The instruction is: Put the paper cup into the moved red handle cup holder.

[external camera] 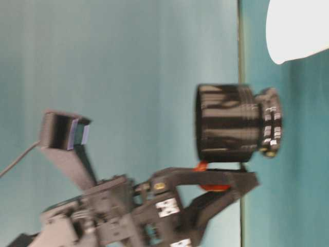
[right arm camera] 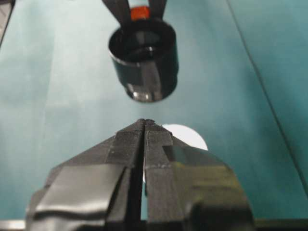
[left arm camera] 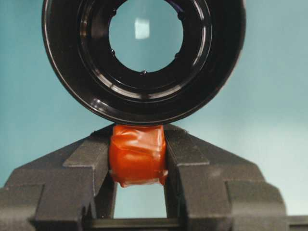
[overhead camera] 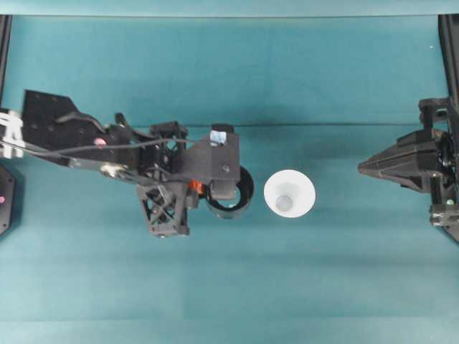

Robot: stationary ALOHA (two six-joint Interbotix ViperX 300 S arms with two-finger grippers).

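Note:
The red handle cup holder (overhead camera: pixel 233 197), glossy black and upright, is left of the table's middle. My left gripper (overhead camera: pixel 192 188) is shut on its red-orange handle tab (left arm camera: pixel 138 154), which sits squeezed between the two fingers (left arm camera: pixel 86 163). The paper cup (overhead camera: pixel 289 195), a white disc from above, stands just right of the holder with a small gap between them. It also shows past my right gripper's tips as the paper cup (right arm camera: pixel 190 137). My right gripper (overhead camera: pixel 362 168) is shut on nothing at the right side, pointing toward the cup. The holder (external camera: pixel 226 123) is also in the table-level view.
A teal cloth (overhead camera: pixel 229 287) covers the table. The left arm's body (overhead camera: pixel 86 140) stretches in from the left edge. Dark frame parts (overhead camera: pixel 448 43) stand at the right edge.

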